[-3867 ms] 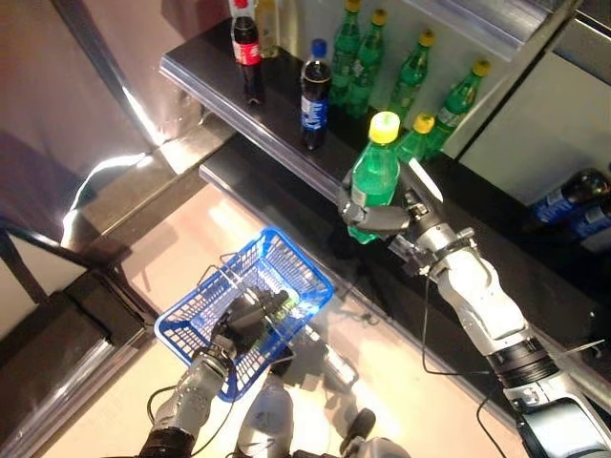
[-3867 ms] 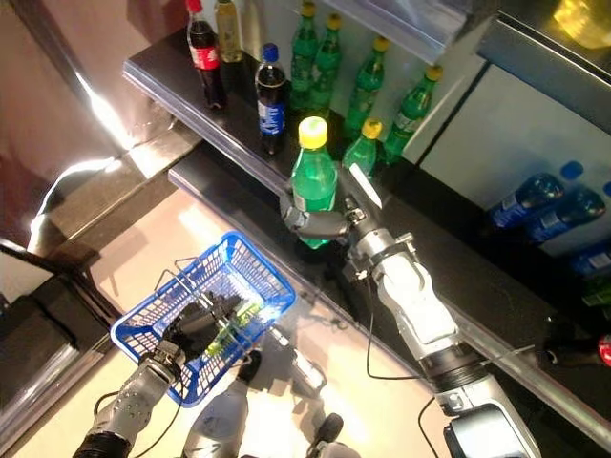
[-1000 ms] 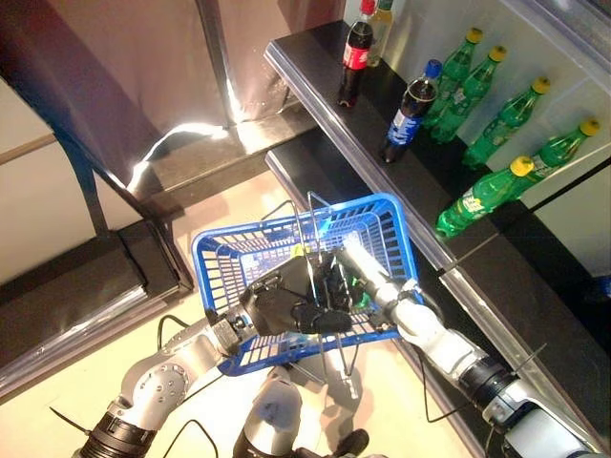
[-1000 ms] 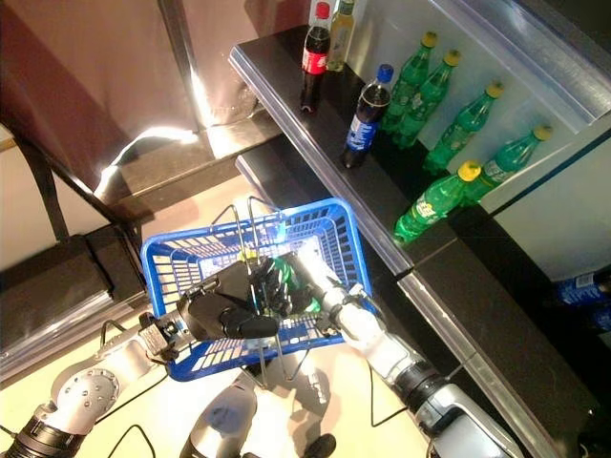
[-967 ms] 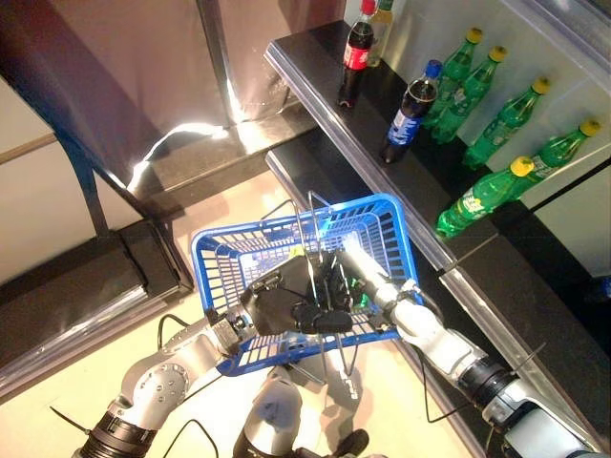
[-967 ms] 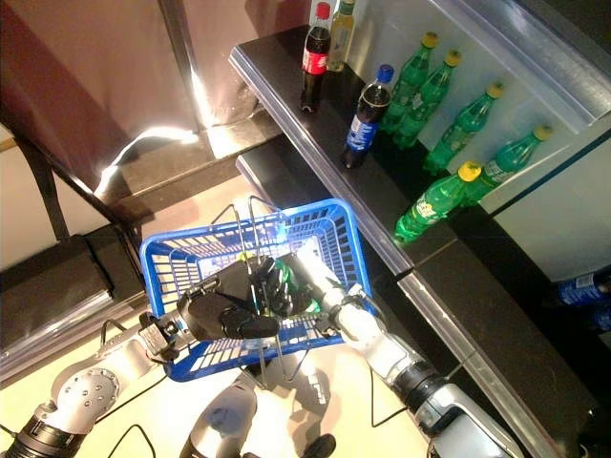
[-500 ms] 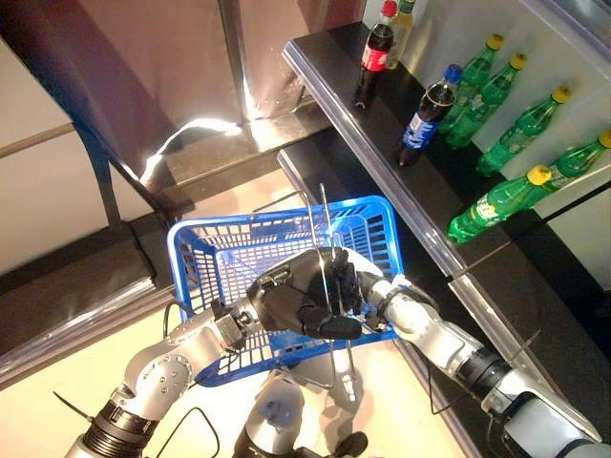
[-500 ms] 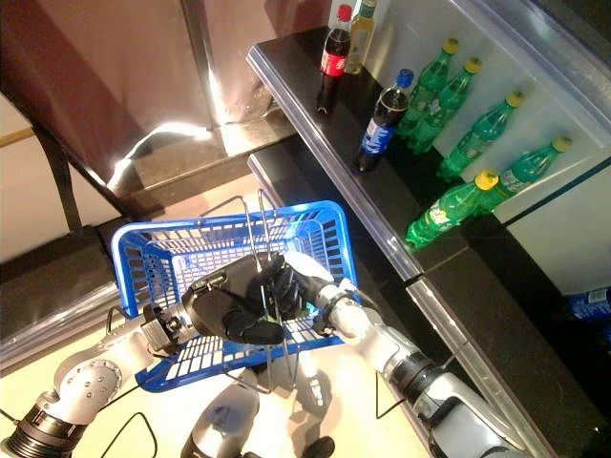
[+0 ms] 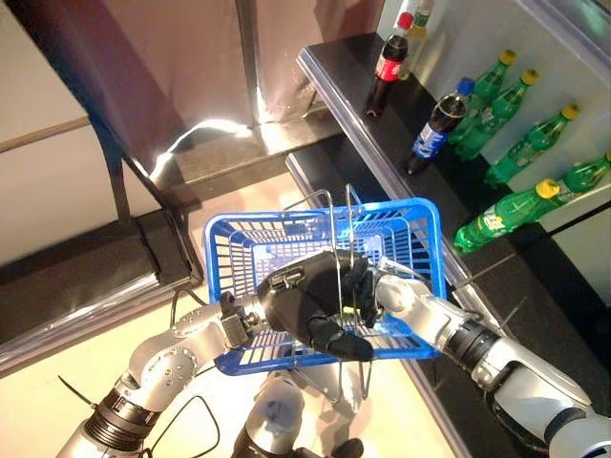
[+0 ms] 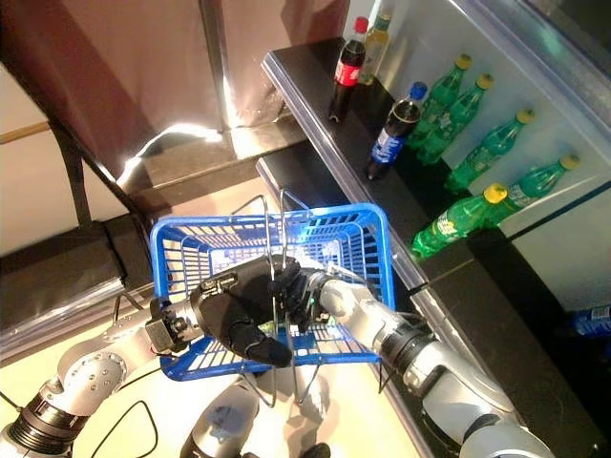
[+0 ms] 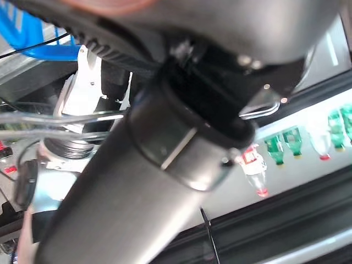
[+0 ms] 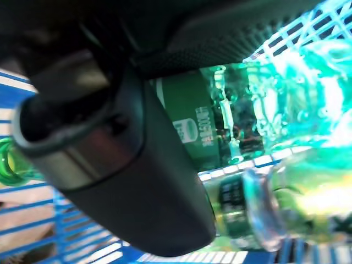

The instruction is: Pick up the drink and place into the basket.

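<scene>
While the right hand (image 12: 110, 165) clutches the green bottle (image 12: 242, 126) inside the blue basket (image 9: 420, 215), whose wire handles the left hand (image 9: 305, 305) grips, a hasty withdrawal could catch those handles and tip it.

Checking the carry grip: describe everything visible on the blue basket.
The blue basket is a rectangular plastic shopping basket with slatted mesh walls and floor and a solid rim. Its thin wire handles stand upright over the middle. It is held off the floor, tilted. The left robot hand covers its middle at the handles. The right robot hand reaches inside beside green bottles lying on the mesh floor.
</scene>
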